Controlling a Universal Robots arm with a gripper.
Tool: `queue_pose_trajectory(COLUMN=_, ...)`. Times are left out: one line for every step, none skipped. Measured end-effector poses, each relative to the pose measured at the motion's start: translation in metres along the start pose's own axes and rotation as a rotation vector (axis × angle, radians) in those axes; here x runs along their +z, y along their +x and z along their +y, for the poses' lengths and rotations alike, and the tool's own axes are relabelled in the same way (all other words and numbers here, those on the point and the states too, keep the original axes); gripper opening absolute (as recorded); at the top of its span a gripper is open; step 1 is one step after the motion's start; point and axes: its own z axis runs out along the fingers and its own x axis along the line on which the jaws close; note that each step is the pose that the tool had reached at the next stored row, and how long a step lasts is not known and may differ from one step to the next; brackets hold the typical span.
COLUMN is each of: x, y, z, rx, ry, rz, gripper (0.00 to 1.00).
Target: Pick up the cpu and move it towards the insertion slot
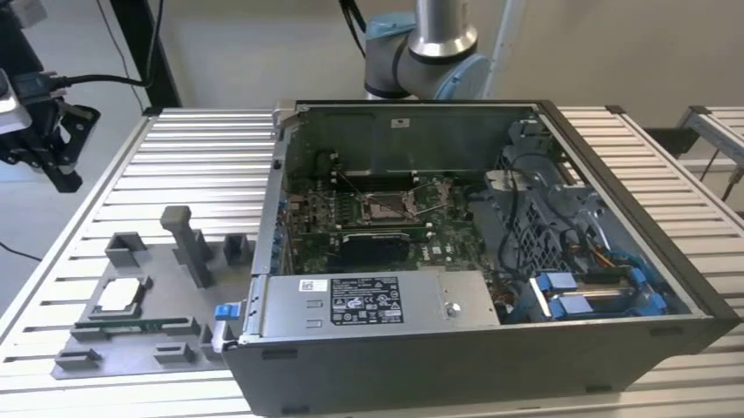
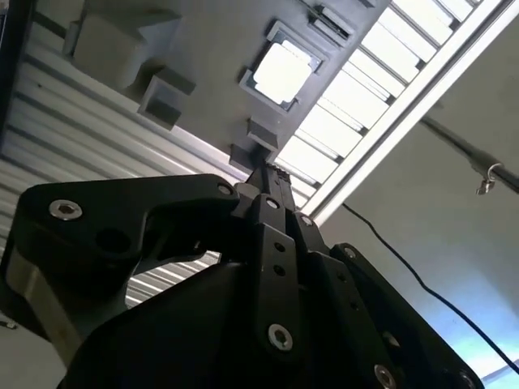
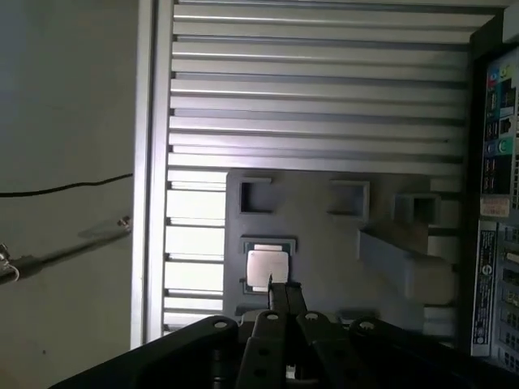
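Observation:
The cpu [image 1: 120,296] is a small square chip with a silver-white top. It lies flat in a raised pocket of the grey fixture plate [image 1: 152,348] at the exterior view's left, and both wrist views show it too [image 2: 282,73] [image 3: 268,267]. The insertion slot [image 1: 388,206], a metal-framed socket with a brownish centre, sits on the board inside the open computer case. My gripper [image 1: 64,178] hangs high over the table's left edge, well away from the cpu. Its thin black fingers are shut together with nothing in them [image 2: 263,174] [image 3: 280,296].
The open computer case [image 1: 651,287] takes up the middle and right of the slatted metal table [image 1: 198,165]. On the fixture plate stand a tall grey post [image 1: 186,244] and low blocks, with a long green memory stick [image 1: 134,326] beside the cpu. A cable [image 3: 65,188] runs below the table edge.

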Motion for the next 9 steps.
queue_pose_trajectory(x=0.0006, y=-0.0012, z=-0.0002, rx=0.000, ry=0.0001, rz=0.0001, gripper=0.00)
queue_pose_trajectory(x=0.0015, y=-0.0018, z=-0.0002, rx=0.000, ry=0.0000, rz=-0.0002, gripper=0.00)
queue_pose_trajectory(x=0.0022, y=-0.0019, z=-0.0002, rx=0.000, ry=-0.0001, rz=-0.0004, gripper=0.00)
queue_pose_trajectory(x=0.0025, y=-0.0021, z=-0.0002, rx=0.000, ry=0.0000, rz=-0.0003, gripper=0.00)
queue_pose_trajectory(x=0.0027, y=-0.0030, z=-0.0004, rx=0.000, ry=0.0001, rz=-0.0002, gripper=0.00)
queue_pose_trajectory(x=0.0028, y=-0.0037, z=-0.0005, rx=0.000, ry=0.0000, rz=-0.0003, gripper=0.00)
queue_pose_trajectory(x=0.0029, y=-0.0037, z=-0.0004, rx=0.000, ry=0.0000, rz=-0.0004, gripper=0.00)
queue_pose_trajectory(x=0.0028, y=-0.0037, z=-0.0004, rx=-0.001, ry=0.0001, rz=-0.0003, gripper=0.00)
queue_pose_trajectory(x=0.0028, y=-0.0037, z=-0.0004, rx=-0.001, ry=0.0000, rz=-0.0003, gripper=0.00)
